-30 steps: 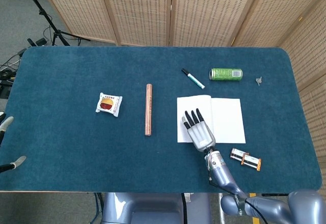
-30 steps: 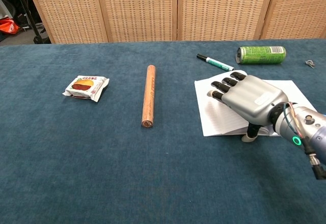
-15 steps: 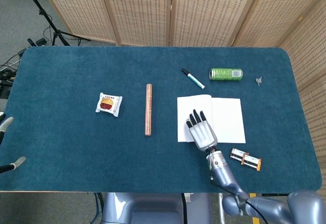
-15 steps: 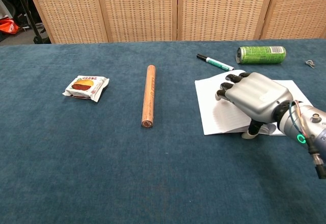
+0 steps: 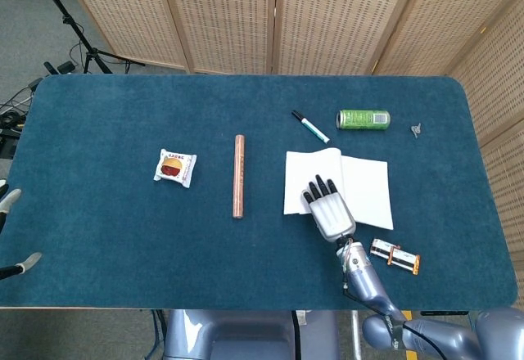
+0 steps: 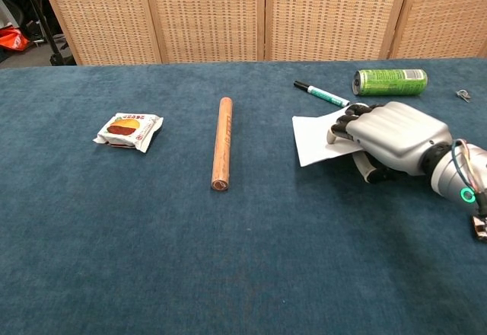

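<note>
Apparently the right hand (image 6: 396, 138) grips the open notebook (image 5: 364, 186) right of the table's (image 5: 106, 237) middle, starting to pick it up.

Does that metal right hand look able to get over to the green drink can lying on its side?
Probably yes. The right hand is busy lifting the open white notebook, but only the notebook itself and bare blue cloth separate it from the green can.
</note>
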Robot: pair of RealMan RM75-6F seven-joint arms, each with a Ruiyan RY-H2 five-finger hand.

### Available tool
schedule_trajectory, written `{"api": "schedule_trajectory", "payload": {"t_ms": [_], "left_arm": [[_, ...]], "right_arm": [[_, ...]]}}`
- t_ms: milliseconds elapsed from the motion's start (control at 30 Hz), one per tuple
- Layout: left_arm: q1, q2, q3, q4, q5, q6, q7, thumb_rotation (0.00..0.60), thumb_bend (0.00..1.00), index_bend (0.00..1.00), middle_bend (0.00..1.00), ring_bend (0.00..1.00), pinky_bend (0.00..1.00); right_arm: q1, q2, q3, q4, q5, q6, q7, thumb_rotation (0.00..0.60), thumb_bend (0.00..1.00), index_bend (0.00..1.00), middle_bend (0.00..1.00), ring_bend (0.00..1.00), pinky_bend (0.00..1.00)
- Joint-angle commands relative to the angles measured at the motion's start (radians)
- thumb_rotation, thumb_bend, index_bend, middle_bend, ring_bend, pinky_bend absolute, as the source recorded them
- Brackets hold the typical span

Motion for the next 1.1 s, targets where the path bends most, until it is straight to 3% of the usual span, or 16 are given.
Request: {"api": "schedule_trajectory", "payload": {"t_ms": [33, 200, 500, 700, 933, 1100], "left_arm": [[0.0, 0.0, 0.0, 0.0, 0.001, 0.001, 0.0, 0.6, 0.0, 0.0, 0.0, 0.0, 0.0], [0.001, 0.001, 0.002, 0.001, 0.005, 0.003, -0.004, 0.6, 0.0, 0.0, 0.0, 0.0, 0.0], [0.014, 0.0, 0.011, 0.004, 0.033, 0.031, -0.013, 0.6, 0.0, 0.0, 0.0, 0.0, 0.0], [0.017, -0.001, 0.014, 0.008, 0.041, 0.039, -0.017, 0.6, 0.0, 0.0, 0.0, 0.0, 0.0], [0.021, -0.003, 0.02, 0.008, 0.059, 0.049, -0.012, 0.6, 0.0, 0.0, 0.0, 0.0, 0.0], [0.021, -0.004, 0.023, 0.011, 0.065, 0.05, -0.013, 0.6, 0.0, 0.0, 0.0, 0.0, 0.0]], "right_arm": [[-0.019, 0.002, 0.017, -0.02, 0.031, -0.012, 0.088, 0.6, 0.83, 0.23, 0.18, 0.09, 0.18], [-0.059, 0.002, 0.046, -0.031, 0.023, 0.0, 0.302, 0.6, 0.84, 0.23, 0.18, 0.09, 0.18], [-0.151, -0.052, 0.12, -0.001, -0.028, 0.09, 0.81, 0.6, 0.88, 0.23, 0.18, 0.09, 0.18], [-0.182, -0.064, 0.164, 0.007, -0.015, 0.096, 1.019, 0.6, 0.88, 0.23, 0.17, 0.09, 0.18], [-0.226, -0.03, 0.262, -0.09, 0.177, -0.023, 1.229, 0.6, 0.91, 0.23, 0.14, 0.04, 0.18], [-0.243, 0.01, 0.33, -0.147, 0.336, -0.096, 1.275, 0.6, 0.95, 0.23, 0.09, 0.0, 0.18]]}}
